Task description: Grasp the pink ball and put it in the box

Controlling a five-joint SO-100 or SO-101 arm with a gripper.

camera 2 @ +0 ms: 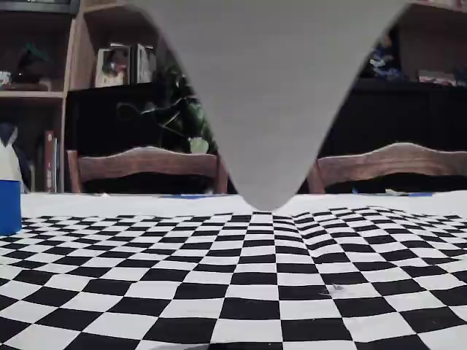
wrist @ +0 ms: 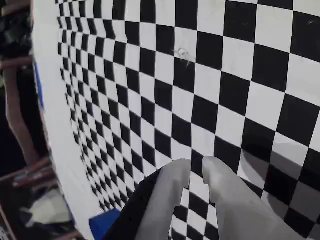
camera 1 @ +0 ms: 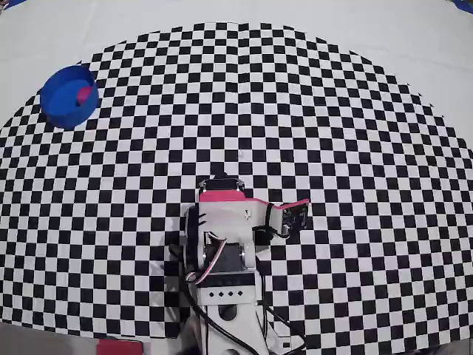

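Observation:
In the overhead view the pink ball (camera 1: 86, 95) lies inside the round blue box (camera 1: 55, 95) at the far left of the checkered cloth. My arm (camera 1: 222, 244) is folded at the near middle edge, far from the box, and its fingers are hidden under it there. In the wrist view my gripper (wrist: 196, 162) hangs over bare checkered squares, its grey fingertips (wrist: 175, 175) only a narrow slit apart with nothing between them. A corner of the blue box (wrist: 102, 222) shows at the bottom left. The fixed view shows the box (camera 2: 9, 208) at its left edge.
The checkered cloth (camera 1: 332, 133) covers the table, with plain white border (camera 1: 414, 44) around it. A blurred grey shape (camera 2: 270, 95) hangs from the top of the fixed view. Chairs (camera 2: 146, 164) and shelves stand behind the table's far edge.

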